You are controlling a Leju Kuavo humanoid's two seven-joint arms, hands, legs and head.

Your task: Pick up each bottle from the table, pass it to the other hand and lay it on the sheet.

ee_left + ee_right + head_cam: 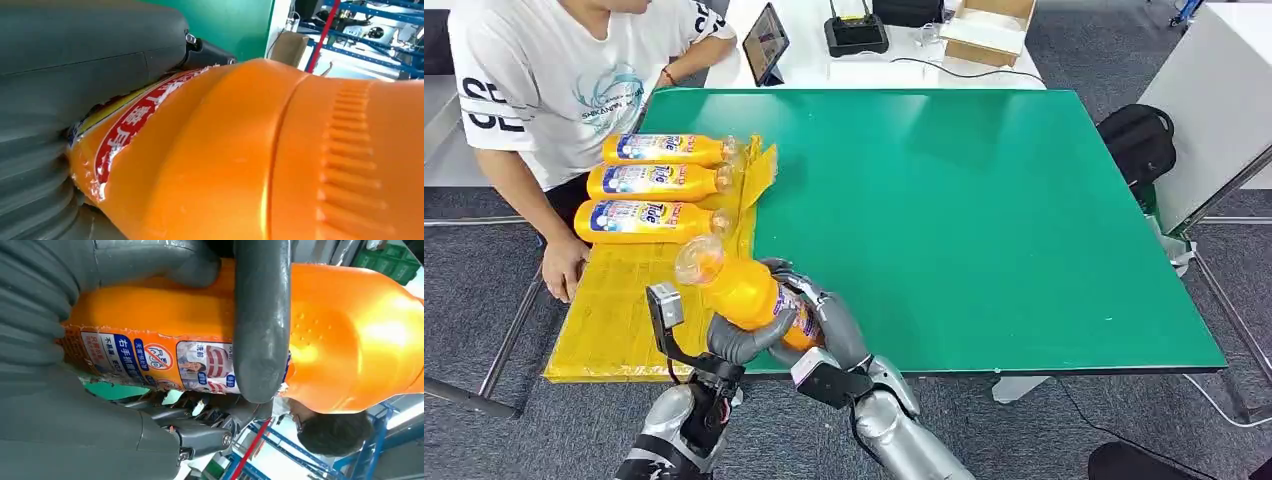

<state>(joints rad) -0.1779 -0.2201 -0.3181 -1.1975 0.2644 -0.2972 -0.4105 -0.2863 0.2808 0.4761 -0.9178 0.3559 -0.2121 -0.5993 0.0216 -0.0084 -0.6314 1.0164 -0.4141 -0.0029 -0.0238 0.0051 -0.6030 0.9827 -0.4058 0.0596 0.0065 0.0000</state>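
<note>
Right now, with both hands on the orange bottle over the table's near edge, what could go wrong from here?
1. The orange bottle is held by both the left hand and the right hand; a mistimed release could drop it to the floor.
2. Three bottles already lie on the yellow sheet; laying this one could knock them.
3. A person's hand rests at the sheet's edge, close to the drop spot.

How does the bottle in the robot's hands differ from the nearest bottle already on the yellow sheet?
The held bottle is off the table, tilted cap-up, gripped by the left hand and right hand. The nearest laid bottle lies flat on the sheet, untouched. Both are orange with labels.
</note>
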